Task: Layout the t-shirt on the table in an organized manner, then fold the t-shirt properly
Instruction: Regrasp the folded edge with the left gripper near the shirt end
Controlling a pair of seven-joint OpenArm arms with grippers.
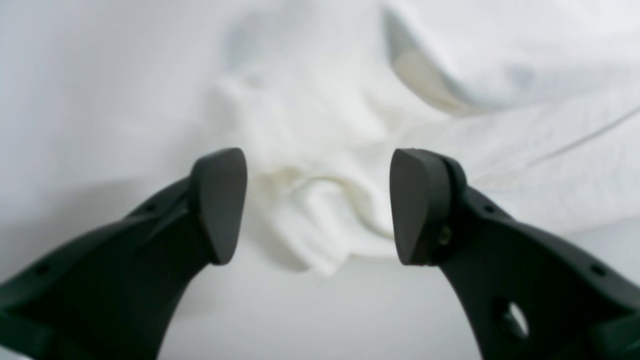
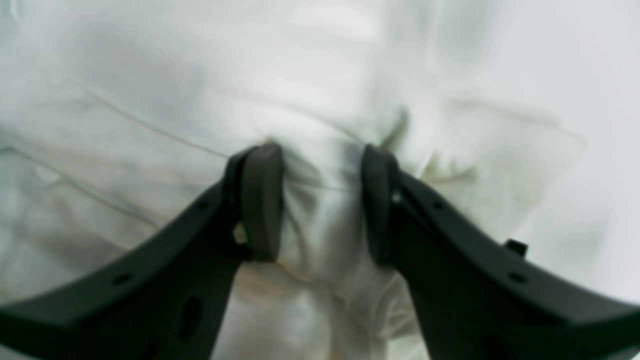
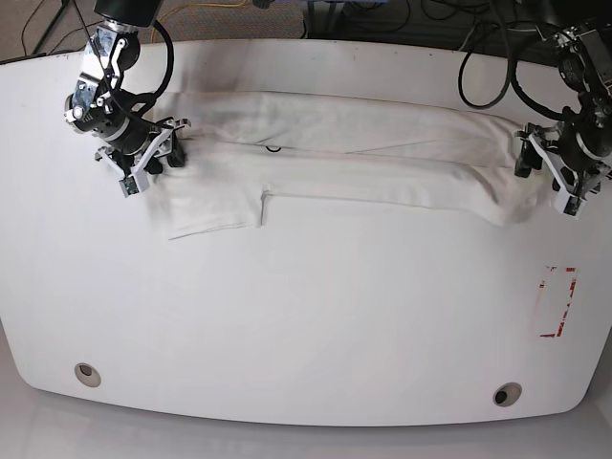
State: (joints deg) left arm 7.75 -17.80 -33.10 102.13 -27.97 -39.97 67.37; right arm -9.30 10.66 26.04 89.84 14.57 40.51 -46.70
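Stretching across your table's (image 3: 306, 325) far side, the t-shirt (image 3: 344, 158) lies in a long band; your right pincer (image 2: 320, 200) pinches bunched cloth, your left pincer (image 1: 318, 205) gapes wide (nothing gripped).

The t-shirt (image 3: 363, 143) was soft white cloth, matt, creased and rumpled where it bunched. The table (image 3: 306, 316) had a smooth white top with a faint sheen, like laminate or painted board. The left gripper (image 1: 318, 205) looked like dark matt plastic, and its pads (image 1: 220, 205) seemed a duller, rubbery material. The right gripper (image 2: 320, 202) was the same dark matt plastic. The tape mark (image 3: 557, 301) looked thin and slightly glossy.
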